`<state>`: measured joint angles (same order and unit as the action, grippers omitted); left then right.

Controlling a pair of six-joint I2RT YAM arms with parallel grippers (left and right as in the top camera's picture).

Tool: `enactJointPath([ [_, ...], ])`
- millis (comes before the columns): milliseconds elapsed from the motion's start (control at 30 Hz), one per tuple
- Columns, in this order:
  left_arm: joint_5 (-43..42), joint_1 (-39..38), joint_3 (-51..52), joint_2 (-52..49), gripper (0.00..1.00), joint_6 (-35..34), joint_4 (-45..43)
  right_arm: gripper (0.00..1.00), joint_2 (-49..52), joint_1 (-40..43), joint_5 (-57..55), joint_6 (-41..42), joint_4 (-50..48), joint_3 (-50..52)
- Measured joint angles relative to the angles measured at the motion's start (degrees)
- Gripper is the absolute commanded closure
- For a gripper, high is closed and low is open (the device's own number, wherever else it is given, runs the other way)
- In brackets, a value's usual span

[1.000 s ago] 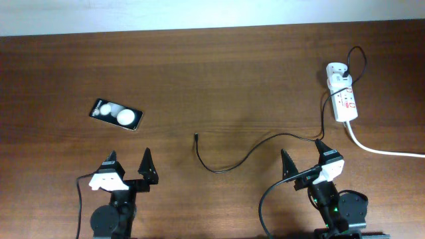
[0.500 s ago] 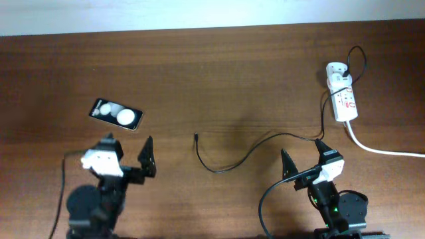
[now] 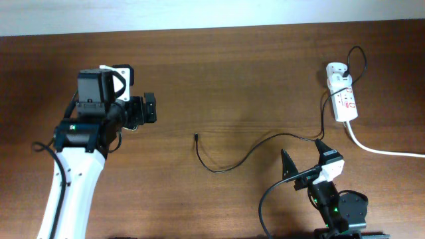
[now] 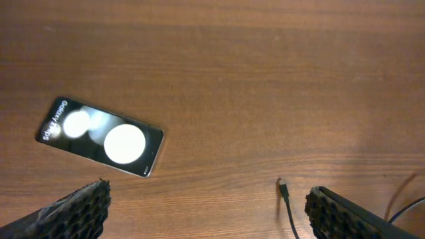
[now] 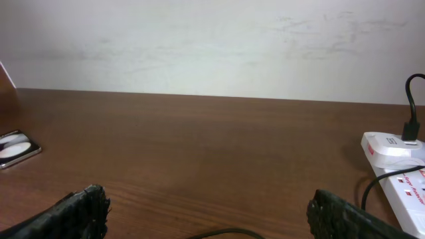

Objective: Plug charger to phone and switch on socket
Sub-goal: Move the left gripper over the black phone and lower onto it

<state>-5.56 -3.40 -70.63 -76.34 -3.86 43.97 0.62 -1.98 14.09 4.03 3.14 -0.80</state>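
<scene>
The phone (image 4: 99,137) lies flat on the table in the left wrist view, up and left of my open, empty left gripper (image 4: 209,222). In the overhead view my left arm hides the phone, and the left gripper (image 3: 136,111) hangs above that spot. The charger cable (image 3: 252,151) runs from the white adapter (image 3: 337,72) to its plug tip (image 3: 196,137), which also shows in the left wrist view (image 4: 282,186). The socket (image 3: 345,103) lies at the far right and also shows in the right wrist view (image 5: 398,174). My right gripper (image 3: 304,154) is open and empty near the front edge.
The socket's thick white cord (image 3: 382,150) runs off the right edge. The wooden table (image 3: 232,73) ends at a white wall (image 5: 212,40) at the back. The phone shows small at the left of the right wrist view (image 5: 16,149).
My left arm has risen from its rest at the front and swung forward over the phone, covering it in the overhead view. The right arm, cable and socket have not moved.
</scene>
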Motion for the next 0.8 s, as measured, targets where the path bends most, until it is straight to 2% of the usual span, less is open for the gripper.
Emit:
enactJointPath([
  [200,0.0,0.0,0.0,-5.1,0.01,-0.7,-0.2,0.02,0.0,0.0,0.0,0.0,0.0,0.0],
  [267,1.8,0.0,0.0,-6.0,0.01,-6.3,0.1,0.01,0.0,0.0,0.0,0.0,0.0,0.0],
  [300,4.5,0.0,0.0,-6.5,0.01,-12.0,0.5,0.01,0.0,0.0,0.0,0.0,0.0,0.0],
  [400,10.0,0.1,-0.2,-6.7,0.01,-22.9,2.0,0.01,0.0,0.0,0.0,0.0,0.0,0.0],
  [433,10.6,0.3,-0.8,-7.1,0.01,-24.8,3.2,0.01,0.0,0.0,0.0,0.0,0.0,0.0],
  [533,12.7,2.7,-8.4,-14.0,0.01,-29.9,10.1,0.02,0.0,0.0,0.0,0.0,0.0,0.0],
  [633,12.7,4.6,-20.6,-25.0,0.01,-32.8,18.2,0.01,0.0,0.0,0.0,0.0,0.0,0.0],
  [733,9.2,7.0,-30.5,-35.2,0.01,-36.3,20.8,0.01,0.0,0.0,0.0,0.0,0.0,0.0],
  [800,7.1,8.4,-32.3,-39.8,0.01,-39.3,21.3,0.01,0.0,0.0,0.0,0.0,0.0,0.0],
])
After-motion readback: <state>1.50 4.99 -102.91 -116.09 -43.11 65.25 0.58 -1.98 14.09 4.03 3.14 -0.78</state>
